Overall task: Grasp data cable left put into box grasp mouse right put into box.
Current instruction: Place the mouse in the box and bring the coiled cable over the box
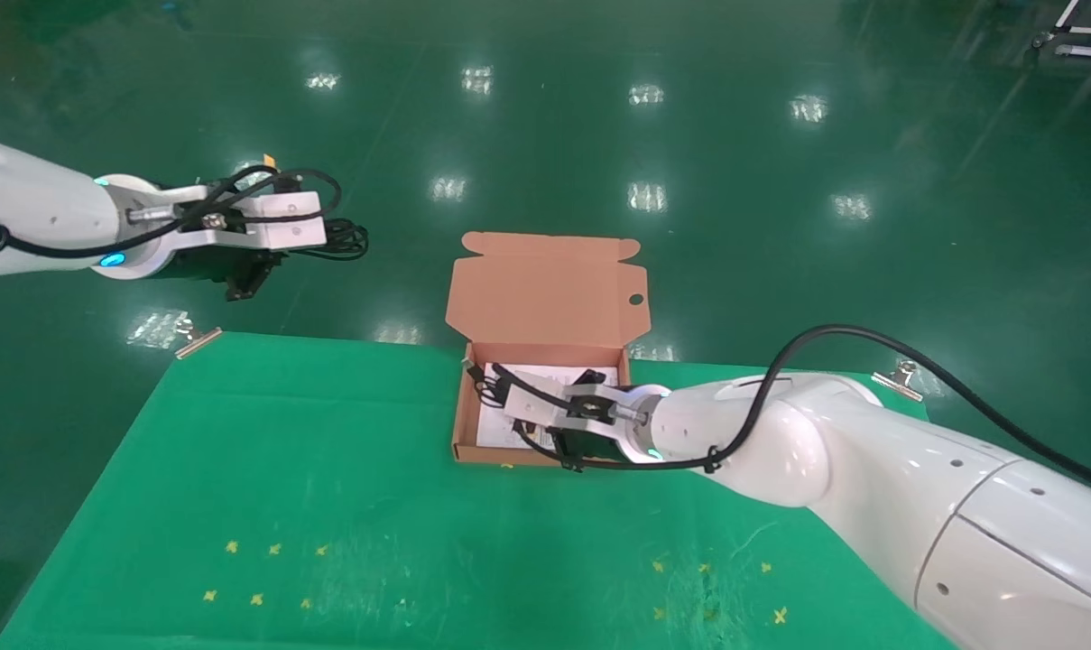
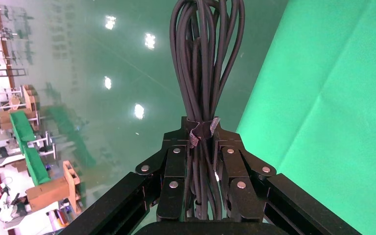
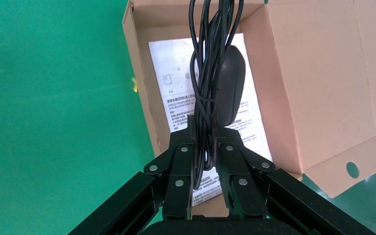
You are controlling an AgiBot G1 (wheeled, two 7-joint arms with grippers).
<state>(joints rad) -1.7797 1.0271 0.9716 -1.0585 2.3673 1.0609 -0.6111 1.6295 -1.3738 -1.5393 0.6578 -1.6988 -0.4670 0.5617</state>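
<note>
The thin black looped data cable (image 2: 203, 73), clamped in the left claw (image 2: 203, 147), hangs far left off the green desk (image 1: 328, 506), while the right claw (image 3: 204, 132) grips the small black oval mouse's (image 3: 229, 85) cord over the open salmon-orange cardboard box (image 3: 313, 83); neither is released yet.

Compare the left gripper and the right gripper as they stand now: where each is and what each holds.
The left gripper hangs out beyond the table's far left edge, over the floor; the right gripper is over the open box. The left one's jaws are shut on the data cable, a tied looped bundle; the right one's are shut on the cord of the mouse, which lies over the box's white leaflet. Both loads are black.
</note>
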